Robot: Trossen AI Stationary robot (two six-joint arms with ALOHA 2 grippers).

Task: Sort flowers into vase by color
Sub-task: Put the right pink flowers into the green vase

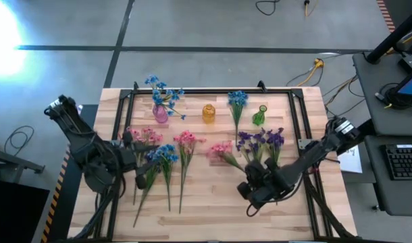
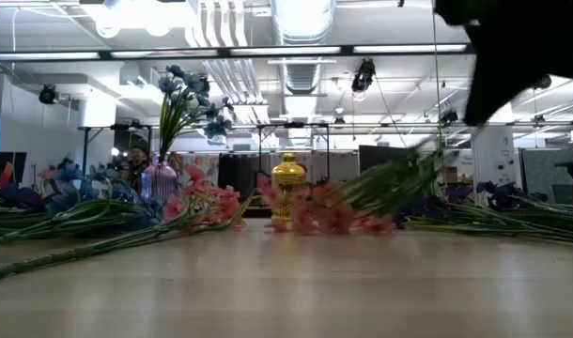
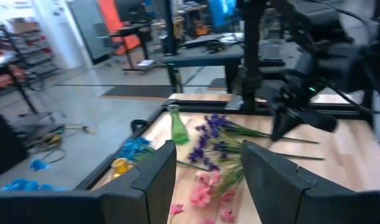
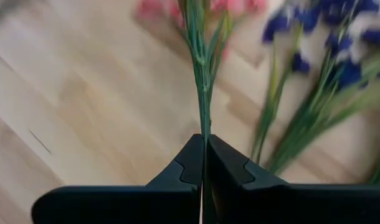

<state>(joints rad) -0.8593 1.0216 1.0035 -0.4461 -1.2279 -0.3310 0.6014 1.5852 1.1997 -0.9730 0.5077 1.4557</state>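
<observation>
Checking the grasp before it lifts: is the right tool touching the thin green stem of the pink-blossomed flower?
Touching. In the right wrist view, the right tool is shut on the thin green stem, which runs straight between its fingers.

Robotics lab: concrete floor (image 1: 192, 27), ceiling ducts (image 2: 301, 19).

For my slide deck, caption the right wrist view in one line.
Right tool shut on a pink flower's green stem, purple flowers lying beside on the wooden table.
</observation>
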